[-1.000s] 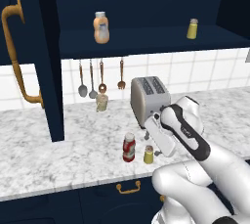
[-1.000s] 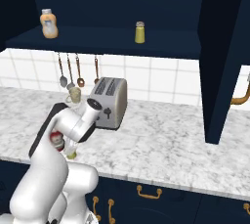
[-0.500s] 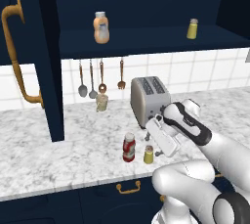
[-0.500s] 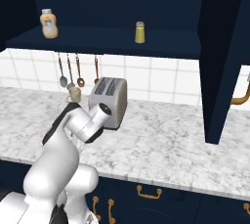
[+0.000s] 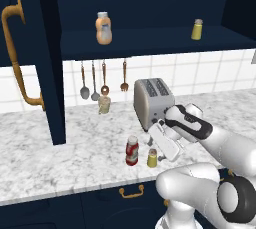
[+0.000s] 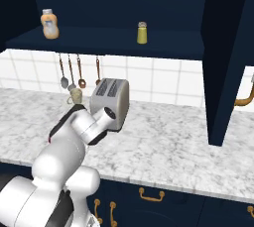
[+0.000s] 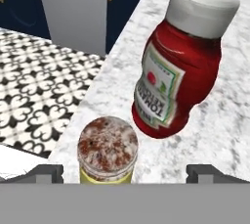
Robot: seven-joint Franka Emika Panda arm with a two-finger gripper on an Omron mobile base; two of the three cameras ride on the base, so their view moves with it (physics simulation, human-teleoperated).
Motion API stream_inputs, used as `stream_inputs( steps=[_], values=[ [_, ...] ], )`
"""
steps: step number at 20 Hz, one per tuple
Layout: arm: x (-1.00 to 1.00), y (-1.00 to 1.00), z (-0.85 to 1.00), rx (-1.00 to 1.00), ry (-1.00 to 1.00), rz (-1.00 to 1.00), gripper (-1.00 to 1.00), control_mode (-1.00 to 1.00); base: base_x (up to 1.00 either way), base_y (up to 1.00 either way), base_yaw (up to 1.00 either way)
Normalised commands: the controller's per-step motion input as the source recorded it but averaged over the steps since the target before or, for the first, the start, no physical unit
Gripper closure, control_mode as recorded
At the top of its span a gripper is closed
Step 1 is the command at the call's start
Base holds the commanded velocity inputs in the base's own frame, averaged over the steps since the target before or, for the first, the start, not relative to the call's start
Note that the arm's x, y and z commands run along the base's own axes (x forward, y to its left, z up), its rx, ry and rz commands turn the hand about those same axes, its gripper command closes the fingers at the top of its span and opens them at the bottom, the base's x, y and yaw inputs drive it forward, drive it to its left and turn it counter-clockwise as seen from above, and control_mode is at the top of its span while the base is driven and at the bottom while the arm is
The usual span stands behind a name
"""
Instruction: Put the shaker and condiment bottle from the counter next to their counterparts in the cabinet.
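We have swung our gripper down over the counter, fingers spread wide and holding nothing; the shaker now sits between them, the condiment bottle at one o'clock (both still far from the cabinet)

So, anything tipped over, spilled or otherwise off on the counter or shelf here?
Nothing stands out. The red bottle and shaker stand upright side by side on the counter, nothing spilled; their counterparts sit upright in the cabinet.
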Motion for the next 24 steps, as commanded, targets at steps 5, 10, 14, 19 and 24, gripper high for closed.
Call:
stream_inputs(
  steps=[5, 10, 14, 19, 24],
  values=[
    [-0.34, 0.3, -0.26, 0.0, -0.06, -0.07, -1.0, -1.0, 0.0, 0.0, 0.0],
    [-0.59, 0.16, -0.37, 0.01, -0.1, -0.04, 1.0, -1.0, 0.0, 0.0, 0.0],
    [-0.54, -0.02, -0.51, 0.1, -0.08, -0.04, 1.0, -1.0, 0.0, 0.0, 0.0],
    [-0.48, 0.0, -0.53, 0.07, -0.05, -0.03, 1.0, -1.0, 0.0, 0.0, 0.0],
    [-0.29, 0.01, -0.49, 0.0, -0.02, -0.01, 1.0, -1.0, 0.0, 0.0, 0.0]
  ],
)
